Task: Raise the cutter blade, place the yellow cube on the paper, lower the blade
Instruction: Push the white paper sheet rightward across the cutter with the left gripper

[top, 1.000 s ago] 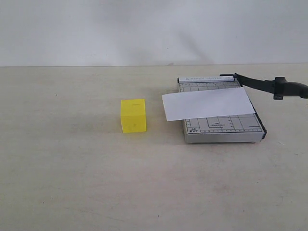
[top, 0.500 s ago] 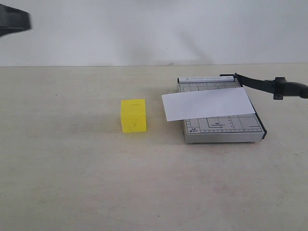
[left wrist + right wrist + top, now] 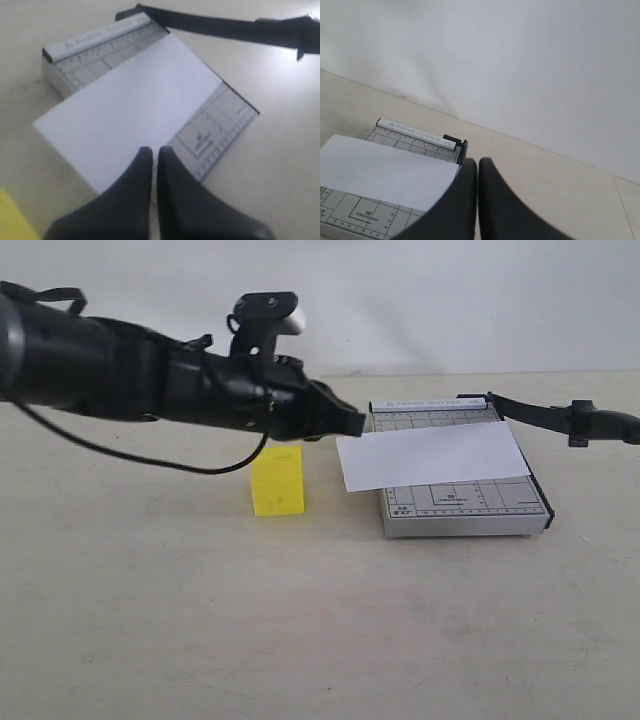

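Note:
The yellow cube (image 3: 278, 480) sits on the table left of the grey cutter base (image 3: 465, 508). Its corner (image 3: 12, 220) shows in the left wrist view. The white paper (image 3: 432, 455) lies across the base (image 3: 215, 125) and overhangs it toward the cube. The cutter blade (image 3: 545, 417) is raised, its handle (image 3: 605, 426) pointing right. My left gripper (image 3: 355, 423) is shut and empty, hovering above the cube at the paper's (image 3: 135, 100) near edge; its tips (image 3: 154, 152) touch. My right gripper (image 3: 477, 162) is shut too, high above the table, and is outside the exterior view.
The left arm (image 3: 130, 375) stretches in from the left, with a cable (image 3: 130, 455) hanging beneath it. A white wall (image 3: 420, 300) stands behind the table (image 3: 300, 620).
The left arm has swung in from the upper left and now reaches over the cube to the paper's edge. Cube, paper and raised blade have not moved.

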`<action>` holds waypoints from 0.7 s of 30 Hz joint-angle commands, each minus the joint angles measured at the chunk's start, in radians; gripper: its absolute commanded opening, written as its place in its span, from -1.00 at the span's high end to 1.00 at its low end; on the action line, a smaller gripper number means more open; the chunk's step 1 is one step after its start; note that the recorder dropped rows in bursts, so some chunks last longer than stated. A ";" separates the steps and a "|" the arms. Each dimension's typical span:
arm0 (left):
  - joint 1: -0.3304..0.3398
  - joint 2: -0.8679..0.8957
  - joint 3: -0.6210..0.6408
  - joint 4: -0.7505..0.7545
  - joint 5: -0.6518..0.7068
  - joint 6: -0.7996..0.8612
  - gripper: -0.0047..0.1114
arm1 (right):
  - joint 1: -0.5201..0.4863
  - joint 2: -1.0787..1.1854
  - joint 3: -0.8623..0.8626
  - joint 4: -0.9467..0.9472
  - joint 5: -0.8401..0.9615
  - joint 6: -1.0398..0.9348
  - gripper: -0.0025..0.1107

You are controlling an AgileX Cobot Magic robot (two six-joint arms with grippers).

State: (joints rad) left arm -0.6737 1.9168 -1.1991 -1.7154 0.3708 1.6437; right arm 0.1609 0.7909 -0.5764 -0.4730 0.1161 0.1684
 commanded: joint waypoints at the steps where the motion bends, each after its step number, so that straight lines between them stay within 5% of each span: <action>1: -0.037 0.138 -0.210 -0.029 -0.021 0.025 0.84 | -0.002 -0.002 -0.002 -0.024 0.021 0.001 0.94; 7: -0.068 0.307 -0.375 0.094 -0.024 -0.098 0.84 | -0.086 0.056 -0.011 -0.035 0.033 0.059 0.94; 14: -0.071 0.348 -0.430 0.139 -0.065 -0.134 0.84 | -0.291 0.162 -0.034 -0.029 -0.195 0.514 0.94; 21: -0.071 0.411 -0.493 0.189 -0.008 -0.134 0.84 | -0.303 0.219 -0.034 -0.033 -0.224 0.456 0.94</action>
State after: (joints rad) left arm -0.7405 2.3097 -1.6701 -1.5402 0.3414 1.5198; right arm -0.1365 0.9951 -0.6040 -0.4944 -0.0809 0.6640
